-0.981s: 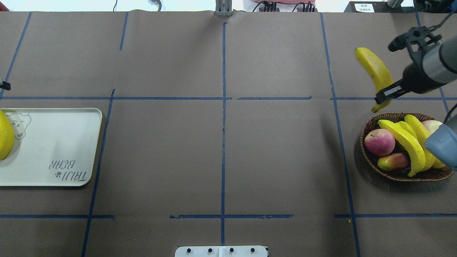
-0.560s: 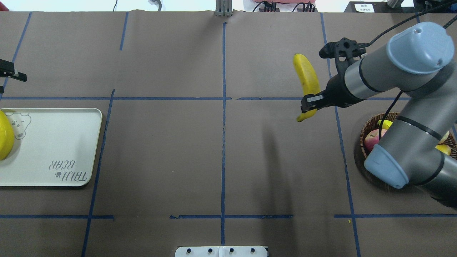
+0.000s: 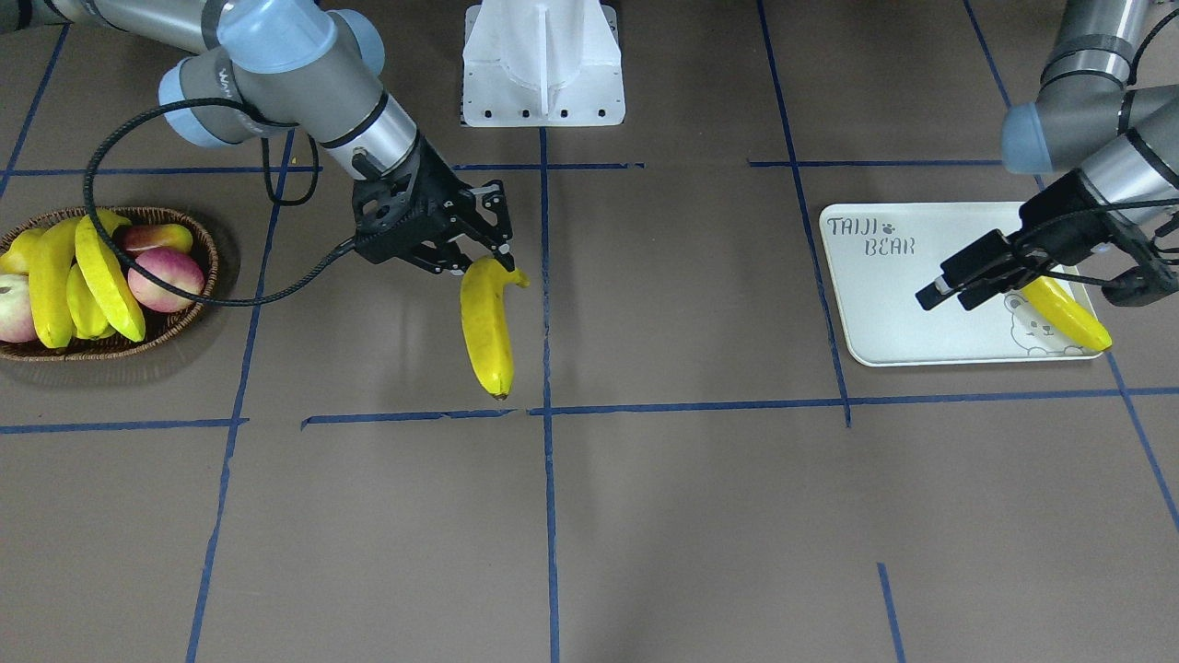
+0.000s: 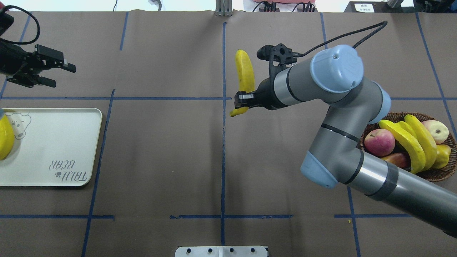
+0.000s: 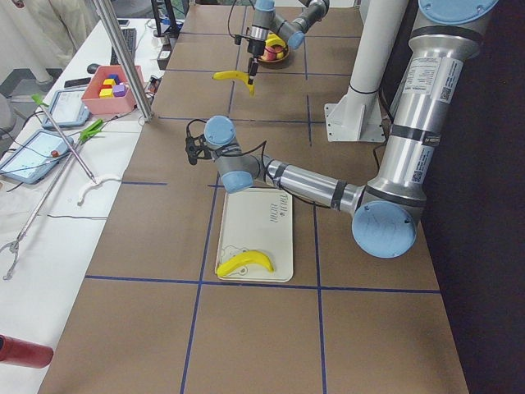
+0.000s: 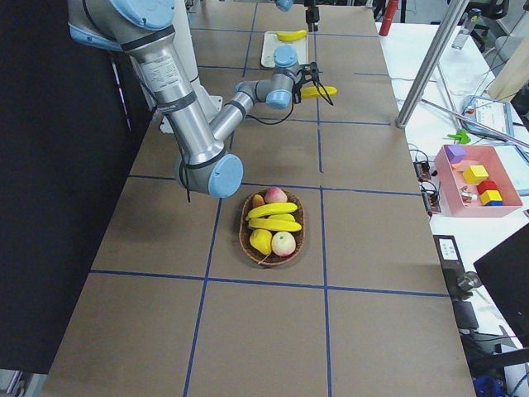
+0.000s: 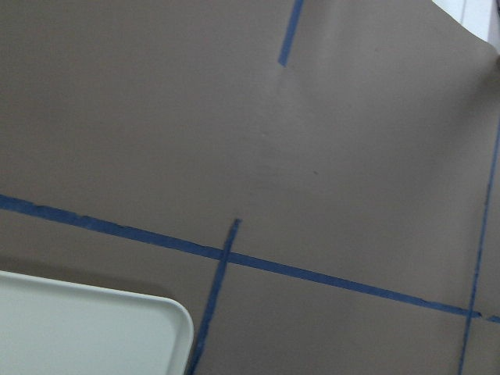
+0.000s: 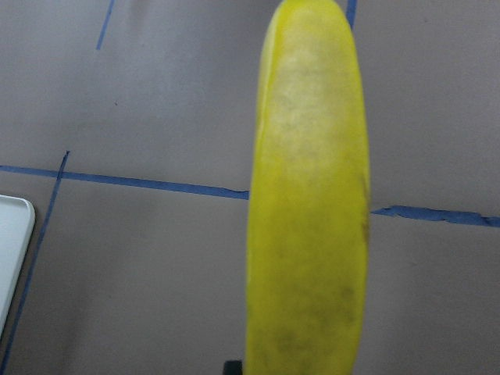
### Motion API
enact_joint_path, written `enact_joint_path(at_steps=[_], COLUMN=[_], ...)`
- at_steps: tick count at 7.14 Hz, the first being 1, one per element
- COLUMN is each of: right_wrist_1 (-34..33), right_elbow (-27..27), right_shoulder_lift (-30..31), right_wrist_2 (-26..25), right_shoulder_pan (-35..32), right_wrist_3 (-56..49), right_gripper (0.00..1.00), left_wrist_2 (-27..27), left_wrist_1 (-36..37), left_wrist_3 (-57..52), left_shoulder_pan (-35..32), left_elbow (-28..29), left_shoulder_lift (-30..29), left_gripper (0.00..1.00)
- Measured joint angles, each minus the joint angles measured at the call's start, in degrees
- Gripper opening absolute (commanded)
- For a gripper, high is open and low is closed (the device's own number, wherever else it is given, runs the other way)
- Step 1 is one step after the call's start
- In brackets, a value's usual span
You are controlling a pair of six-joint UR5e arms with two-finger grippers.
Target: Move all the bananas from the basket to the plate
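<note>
My right gripper point(image 4: 245, 101) is shut on a yellow banana point(image 4: 244, 73) near its stem end and holds it above the table's centre line; they also show in the front view, gripper point(image 3: 479, 258) and banana point(image 3: 488, 327). The banana fills the right wrist view point(image 8: 308, 203). Two more bananas point(image 4: 410, 141) lie in the brown wicker basket point(image 4: 437, 174) at my right, seen in the front view point(image 3: 101, 276). One banana point(image 3: 1068, 318) lies on the white plate point(image 4: 53, 142) by the bear drawing. My left gripper point(image 4: 60, 75) is open and empty, beyond the plate's far edge.
Red apples point(image 4: 379, 142) and a yellow pear-like fruit point(image 4: 442, 155) share the basket. The right arm's elbow point(image 4: 332, 167) hangs just left of the basket. A white mount point(image 3: 543, 60) stands at the near middle edge. The plate's corner point(image 7: 94, 328) shows in the left wrist view.
My right gripper has carried the banana leftward from above the basket to the table's centre. My left gripper has moved right into view from the left edge.
</note>
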State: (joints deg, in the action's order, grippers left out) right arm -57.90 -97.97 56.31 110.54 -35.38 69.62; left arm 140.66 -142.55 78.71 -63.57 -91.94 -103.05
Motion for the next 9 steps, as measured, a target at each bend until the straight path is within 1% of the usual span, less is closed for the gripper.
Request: enact_joint_path(at_steps=[1,2,3,5,6,7,9], right_wrist_1=[1.8,2.5,2.8,2.9,2.9,2.9,2.9], right_elbow=[1.5,2.9,4.8,7.5,7.9,8.0,8.1], right_shoulder_lift=[-2.2,-4.5,-7.3,-11.2,-12.3,-13.0,-14.1], right_wrist_2=[-2.3,-4.7,-6.6,-10.1,-10.9,-11.2,-11.3], right_shoulder_pan=[1.7,3.3,4.6,6.9,7.5,8.0,8.6], right_wrist_3=[2.9,4.9,6.5,8.7,9.0,9.1,9.2], right_gripper=[0.01,0.01,0.01,0.01,0.02,0.02,0.02], left_wrist_2=[0.0,-0.1,-1.3,-8.0,-10.6,-12.0,-13.6], left_wrist_1=[-2.2,-3.4,-4.0,-4.7,-5.2,-5.4,-5.5], left_wrist_3=[1.9,6.2,11.5,19.4,20.9,21.4,21.6], left_shoulder_pan=[2.1,3.7,5.4,9.6,11.2,12.5,14.8], left_elbow=[0.0,0.1,0.1,-0.2,-0.2,-0.2,0.0], left_shoulder_lift=[-2.3,-5.4,-8.5,-13.1,-14.4,-15.3,-17.0], left_gripper=[1.00,1.00,1.00,1.00,1.00,1.00,1.00])
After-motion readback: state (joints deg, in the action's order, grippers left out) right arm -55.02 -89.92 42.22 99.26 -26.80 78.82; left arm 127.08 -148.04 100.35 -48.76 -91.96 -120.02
